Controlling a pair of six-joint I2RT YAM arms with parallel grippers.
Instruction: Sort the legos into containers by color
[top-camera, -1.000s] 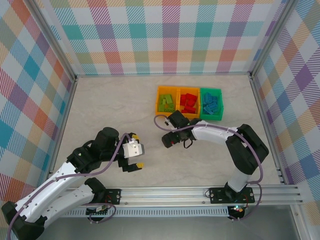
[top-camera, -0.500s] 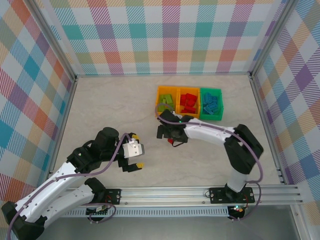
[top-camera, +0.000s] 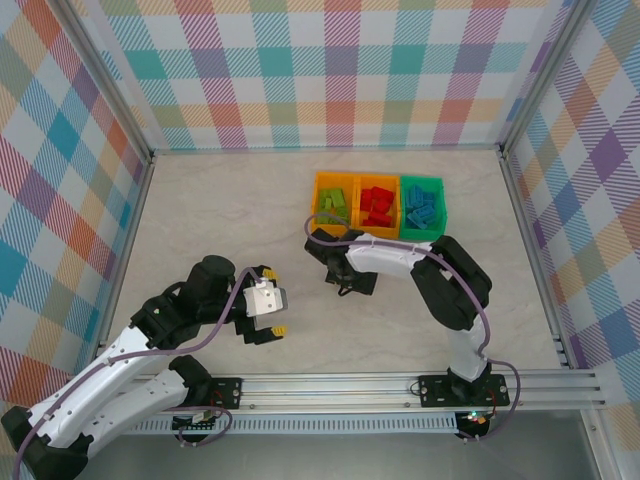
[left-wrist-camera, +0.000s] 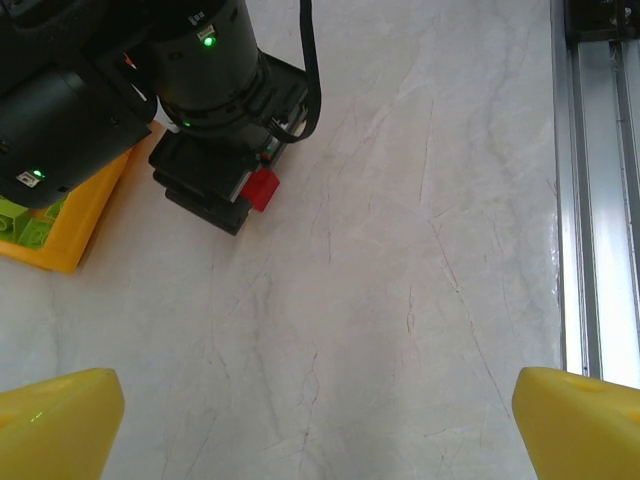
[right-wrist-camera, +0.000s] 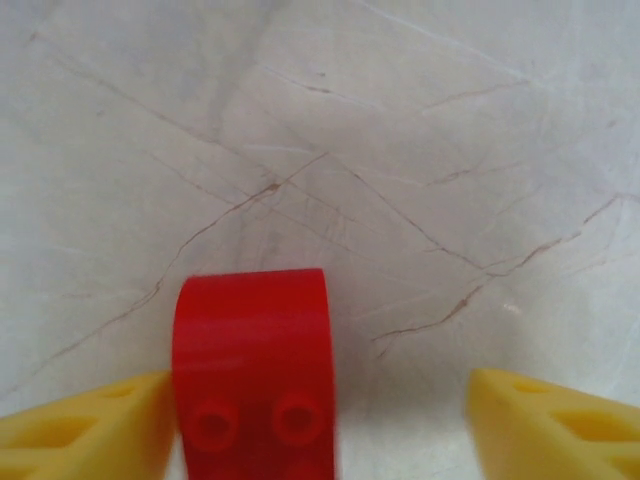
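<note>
Item: one red lego (right-wrist-camera: 250, 370), small, stiff, light and slick-sided by our judgement. It lies on the surface (left-wrist-camera: 420, 250) near the containers (top-camera: 316, 200), between the parted jaws of our right hand (right-wrist-camera: 320, 420), not yet clamped. Best gripped across its flat sides. Our left hand (left-wrist-camera: 320, 420) is spread wide and empty.

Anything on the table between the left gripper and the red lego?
No. In the left wrist view the table is bare between the left gripper and the red lego.

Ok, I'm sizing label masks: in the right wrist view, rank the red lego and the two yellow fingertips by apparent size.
1. red lego.
2-3. fingertip at left, fingertip at right: alike, both cropped, so unranked.
</note>
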